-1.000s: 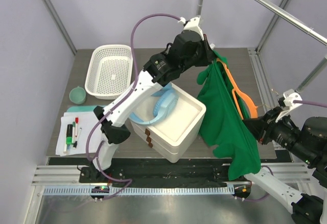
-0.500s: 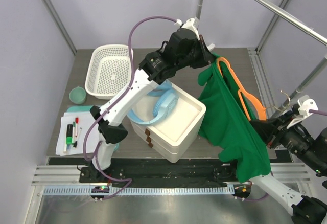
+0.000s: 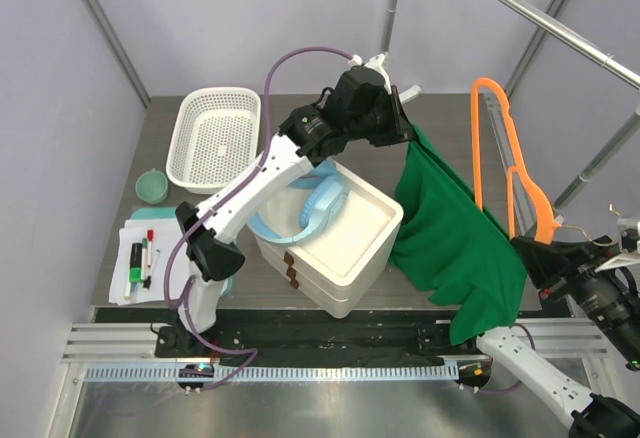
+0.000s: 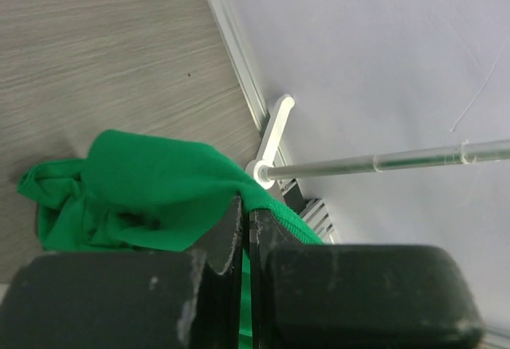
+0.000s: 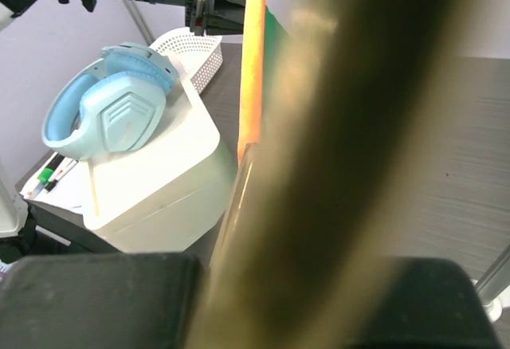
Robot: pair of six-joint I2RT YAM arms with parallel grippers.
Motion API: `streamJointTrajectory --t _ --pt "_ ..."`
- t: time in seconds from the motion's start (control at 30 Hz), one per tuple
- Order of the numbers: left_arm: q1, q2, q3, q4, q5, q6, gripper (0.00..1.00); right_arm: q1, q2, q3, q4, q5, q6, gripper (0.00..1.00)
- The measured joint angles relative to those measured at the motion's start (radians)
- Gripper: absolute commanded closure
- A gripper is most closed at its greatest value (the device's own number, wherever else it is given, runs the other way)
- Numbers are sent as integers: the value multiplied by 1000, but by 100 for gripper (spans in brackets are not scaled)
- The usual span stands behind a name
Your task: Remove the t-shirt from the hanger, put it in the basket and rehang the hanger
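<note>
The t-shirt (image 3: 450, 228) hung as one long green band. Its top corner was pinched in your left gripper (image 3: 405, 123) above the far middle of the table (image 3: 290, 108), and the rest fell away toward the near right edge. Your left wrist view showed those jaws closed tight on a fold of the cloth, with no gap between the fingers. The hanger (image 3: 478, 138) lay to the right of that band, and its long side ran almost parallel to it. The top loop of the hanger stood bare and well apart from the cloth, so the shirt looked off it along the upper stretch. The two drew together only low down, to the left of your right gripper (image 3: 540, 256), and there I could not tell whether the hem was touching the orange frame or merely passing in front of it. Your right gripper seemed to be clamped on the hanger's near end, since nothing else bore the hanger up. The right wrist view was too blurred up close to show the fingers themselves. That low meeting point was what the next move turned on. By my reckoning, the cloth lay left of the hanger, so drawing the left arm leftward, toward the white box (image 3: 350, 238), would open the gap. The risk was the hem catching near the right jaws.
</note>
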Motion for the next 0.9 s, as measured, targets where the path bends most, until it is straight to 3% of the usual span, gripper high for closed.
streamJointTrajectory --t 0.17,0.43,0.9 --pt "23 -14 -35 39 9 43 100 2 36 -48 37 28 4 99" --pt "74 -29 -38 51 -82 113 100 2 268 -95 198 72 -68 99" --pt "81 -29 -37 50 -104 148 100 3 515 -193 649 174 -191 99"
